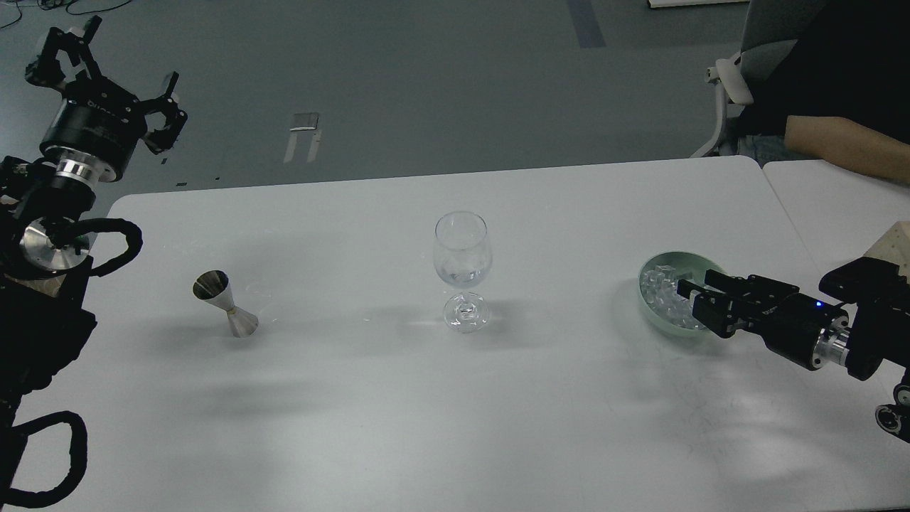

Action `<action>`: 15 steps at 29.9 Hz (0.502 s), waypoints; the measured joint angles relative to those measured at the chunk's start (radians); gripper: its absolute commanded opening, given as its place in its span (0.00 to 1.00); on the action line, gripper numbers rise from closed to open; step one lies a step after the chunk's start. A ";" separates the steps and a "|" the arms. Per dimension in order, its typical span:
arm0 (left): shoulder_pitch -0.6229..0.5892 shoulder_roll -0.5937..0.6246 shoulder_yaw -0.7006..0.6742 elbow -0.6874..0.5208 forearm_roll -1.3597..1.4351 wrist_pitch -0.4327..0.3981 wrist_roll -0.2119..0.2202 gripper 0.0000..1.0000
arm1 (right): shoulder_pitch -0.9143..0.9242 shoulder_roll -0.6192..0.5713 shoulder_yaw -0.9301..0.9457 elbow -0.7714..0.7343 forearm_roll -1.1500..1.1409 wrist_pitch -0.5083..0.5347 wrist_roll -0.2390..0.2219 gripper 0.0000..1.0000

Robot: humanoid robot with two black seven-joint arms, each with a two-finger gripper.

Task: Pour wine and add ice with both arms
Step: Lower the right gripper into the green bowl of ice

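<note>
A clear wine glass [462, 270] stands upright near the middle of the white bench [441, 427], with a small amount of colourless wine [462, 274] low in its bowl. At about nine o'clock from the glass, well apart from it, a steel jigger [225, 304] stands on the bench, tilted so that its open upper cup faces toward ten o'clock. At about three o'clock from the glass, also well apart, sits a pale green bowl [650, 313] holding the ice [657, 288], a heap of small glassy cubes. The right claw [693, 299] reaches in from four o'clock, low over the bowl, its two black fingers pointing toward nine o'clock and lying over the bowl's near right part; the fingers stand slightly apart, and whether a cube sits between them cannot be told, since the tips are dark against the ice. The left claw [117, 71] is raised at ten o'clock, off the bench edge and over the grey floor [426, 85], its fingers spread wide with nothing between them. At two o'clock a person's bare forearm [846, 146] rests beside a grey chair [746, 78], beyond the bench's far right corner. A second white bench [825, 206] adjoins at the right.
</note>
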 measured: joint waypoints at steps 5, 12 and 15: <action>0.000 0.000 0.000 0.000 0.000 0.000 0.000 0.98 | 0.017 0.006 0.000 -0.003 0.004 0.023 -0.009 0.53; 0.000 0.003 0.000 0.000 0.000 0.000 0.000 0.98 | 0.027 0.009 0.000 -0.013 0.008 0.051 -0.010 0.51; -0.001 0.004 0.000 0.000 0.000 0.000 0.000 0.98 | 0.027 0.014 -0.001 -0.014 0.009 0.057 -0.010 0.51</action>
